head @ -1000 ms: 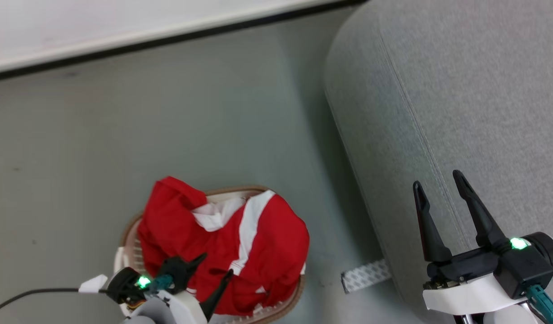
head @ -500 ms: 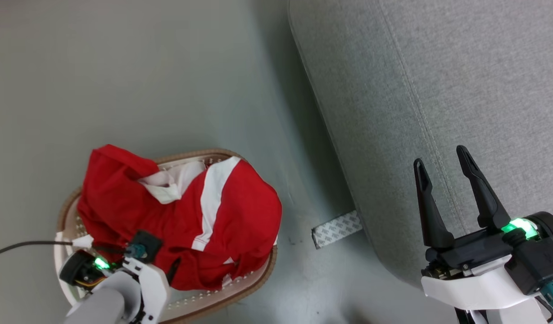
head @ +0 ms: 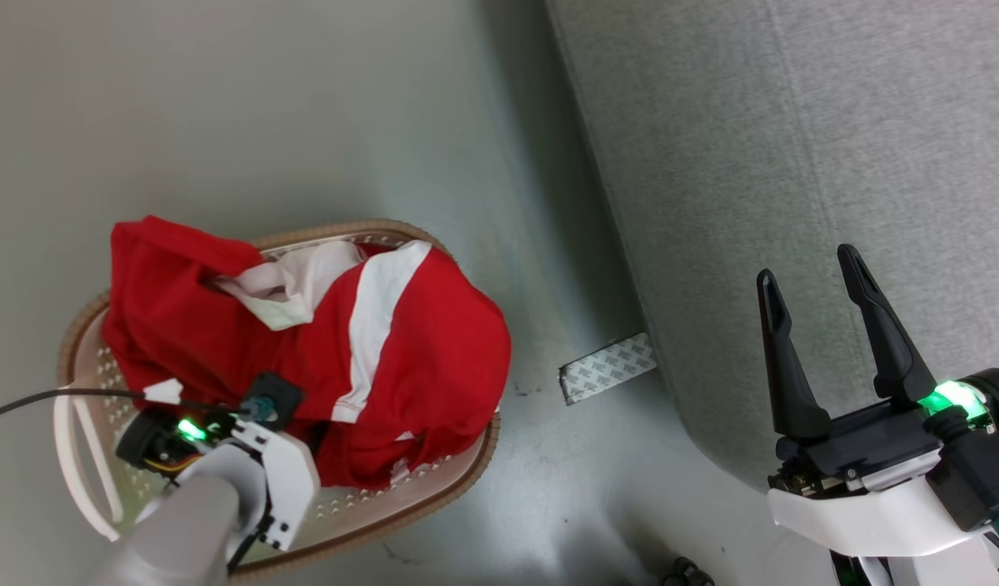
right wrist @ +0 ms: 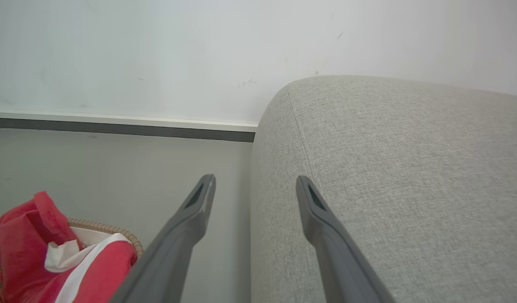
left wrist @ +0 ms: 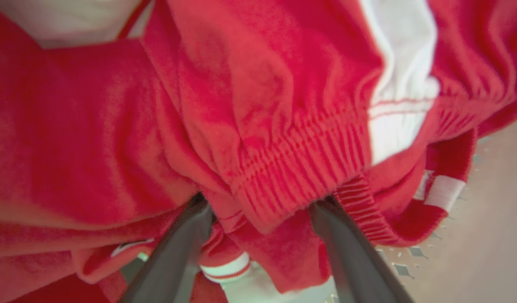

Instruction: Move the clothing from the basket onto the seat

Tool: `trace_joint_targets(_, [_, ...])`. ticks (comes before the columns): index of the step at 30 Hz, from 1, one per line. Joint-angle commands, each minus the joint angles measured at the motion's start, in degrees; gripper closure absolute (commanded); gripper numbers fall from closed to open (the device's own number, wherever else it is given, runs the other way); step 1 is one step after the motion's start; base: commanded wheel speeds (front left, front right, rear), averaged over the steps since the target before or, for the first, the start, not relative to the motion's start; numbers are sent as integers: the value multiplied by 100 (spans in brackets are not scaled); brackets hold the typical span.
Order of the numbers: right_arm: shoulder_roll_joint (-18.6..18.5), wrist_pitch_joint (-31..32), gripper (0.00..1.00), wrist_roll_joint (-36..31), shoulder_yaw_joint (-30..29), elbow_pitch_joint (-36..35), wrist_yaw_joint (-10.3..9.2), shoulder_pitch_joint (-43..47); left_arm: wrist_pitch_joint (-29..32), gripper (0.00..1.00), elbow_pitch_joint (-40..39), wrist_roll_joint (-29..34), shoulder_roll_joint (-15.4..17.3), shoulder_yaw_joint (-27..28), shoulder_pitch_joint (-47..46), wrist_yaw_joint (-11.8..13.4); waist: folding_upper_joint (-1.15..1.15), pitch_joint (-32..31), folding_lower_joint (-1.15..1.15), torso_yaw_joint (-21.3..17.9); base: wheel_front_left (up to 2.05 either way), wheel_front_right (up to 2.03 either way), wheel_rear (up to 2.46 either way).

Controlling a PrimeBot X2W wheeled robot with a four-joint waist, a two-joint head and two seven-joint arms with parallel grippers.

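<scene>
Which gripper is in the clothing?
The left gripper, fingers spread and buried in the clothing in the basket; the right gripper hangs open by the seat.

My left forearm (head: 178, 533) comes in from the lower left, angled up and to the right, with a green lamp lit at its wrist. In the left wrist view, my left gripper (left wrist: 262, 203) has both fingers (left wrist: 174, 252) spread wide, tips hidden. My right gripper (head: 806, 264) sits at the lower right, fingers pointing up and parted, lamp glowing green.
</scene>
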Motion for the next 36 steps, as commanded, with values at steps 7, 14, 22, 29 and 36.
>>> trace_joint_targets(7, [2,1,0,-136,-52,136,-14,-58,-181,100,-46,-489,-222,-487,57,-24,0,-303,-1,290,0,0,0])
trace_joint_targets(14, [0,2,0,-170,-62,437,-14,-54,-303,100,-383,-1053,-314,-853,398,-25,0,-1105,-1,704,0,0,0])
trace_joint_targets(22, [-5,1,0,-308,-132,960,-14,314,-265,100,-1016,-1735,-256,-1190,1047,-17,0,-2451,-1,1420,0,0,0])
trace_joint_targets(29, [-5,1,0,-415,-226,1245,-14,673,-244,100,-1850,-2033,-108,-1116,1402,73,0,-3307,-1,1909,0,0,0])
trace_joint_targets(36, [-3,1,0,-397,-378,1409,-14,1045,84,100,-3253,-2200,182,-1010,1710,471,0,-3923,-1,2170,0,0,0])
